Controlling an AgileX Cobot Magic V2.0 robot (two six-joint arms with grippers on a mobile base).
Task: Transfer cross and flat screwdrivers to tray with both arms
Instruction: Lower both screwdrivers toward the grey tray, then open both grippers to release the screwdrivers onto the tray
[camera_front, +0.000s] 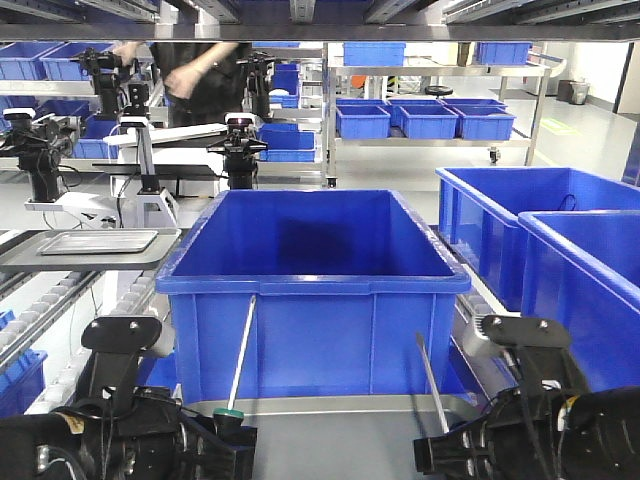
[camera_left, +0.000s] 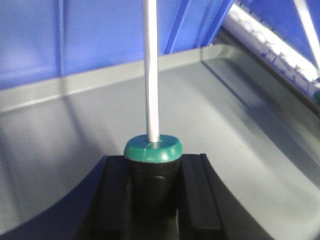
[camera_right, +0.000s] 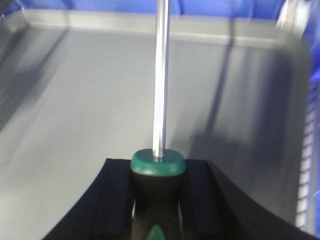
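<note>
Each gripper holds one screwdriver over the grey metal tray (camera_front: 330, 407); which is cross and which is flat cannot be told. My left gripper (camera_front: 225, 438) is shut on a black handle with a green collar (camera_left: 152, 149), and its steel shaft (camera_front: 243, 350) slants up in front of the blue bin. My right gripper (camera_front: 447, 452) is shut on the other screwdriver (camera_front: 430, 380), whose green collar (camera_right: 158, 162) sits between the fingers (camera_right: 117, 200). Both wrist views show the tray floor (camera_left: 65, 135) (camera_right: 75, 100) just below the shafts. The tips are out of frame.
A deep blue bin (camera_front: 310, 270) stands directly behind the tray, with two more blue bins (camera_front: 560, 250) to the right. A roller conveyor at the left carries a small flat tray (camera_front: 97, 242). White-and-black robot arms (camera_front: 140, 150) and a person (camera_front: 200, 65) are behind.
</note>
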